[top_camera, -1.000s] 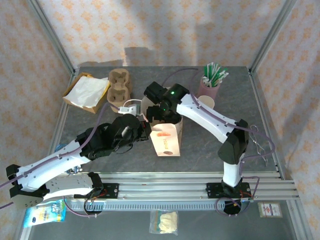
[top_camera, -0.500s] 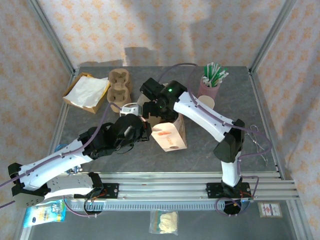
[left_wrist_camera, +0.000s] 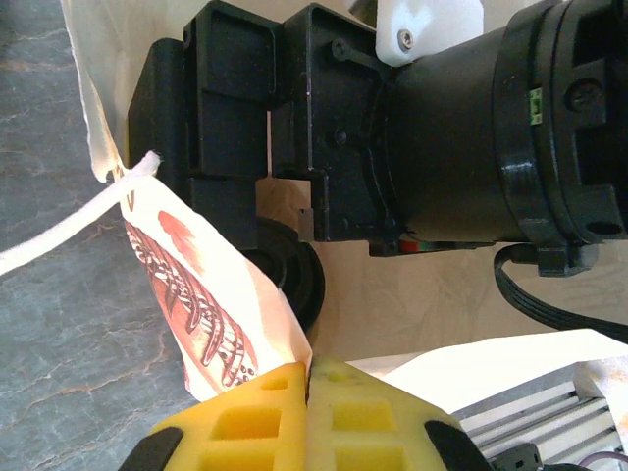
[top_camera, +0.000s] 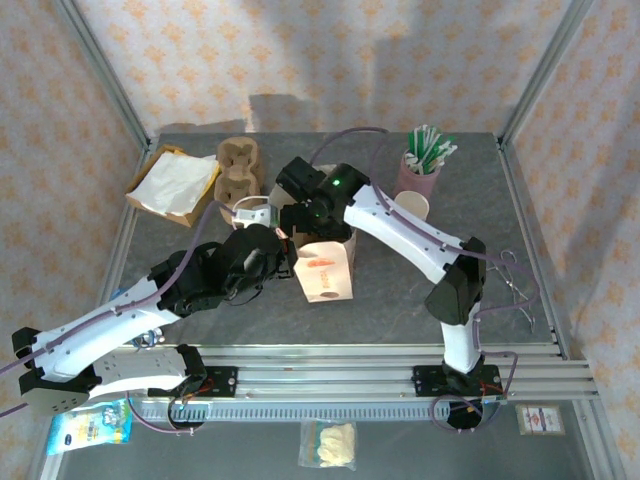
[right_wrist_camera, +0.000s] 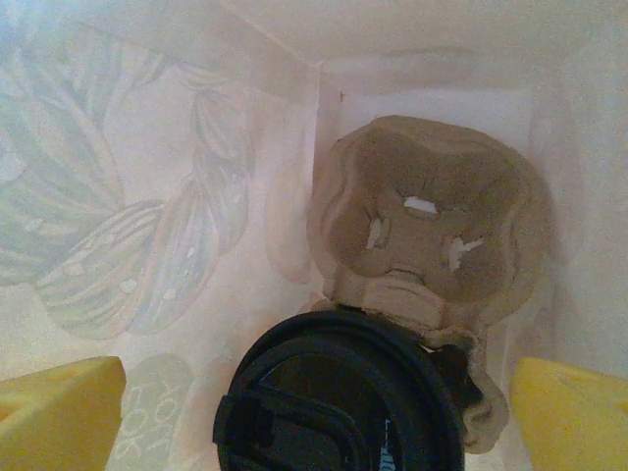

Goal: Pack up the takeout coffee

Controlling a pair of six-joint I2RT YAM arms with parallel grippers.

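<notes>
The takeout coffee (right_wrist_camera: 339, 397) stands inside a white printed paper bag (top_camera: 328, 275), its black lid (left_wrist_camera: 294, 273) facing up. It sits in the near cell of a brown pulp carrier (right_wrist_camera: 432, 221) whose far cell is empty. My right gripper (right_wrist_camera: 314, 412) hangs in the bag's mouth (top_camera: 318, 222), open, with one yellow fingertip (right_wrist_camera: 59, 412) on each side of the lid and a gap on both sides. My left gripper (left_wrist_camera: 309, 378) is shut on the bag's top edge (top_camera: 287, 250) at its left side. The cup's body is hidden below the lid.
A stack of pulp carriers (top_camera: 238, 175) and a brown box of white napkins (top_camera: 175, 185) lie at the back left. A pink cup of straws (top_camera: 422, 165) and a white paper cup (top_camera: 415, 207) stand back right. The rail (top_camera: 330, 365) runs along the near edge.
The bag tilted half a second ago and now stands more upright, shifted slightly left. The right gripper has moved a little left and farther back over the bag's mouth. The left gripper keeps its grip.
</notes>
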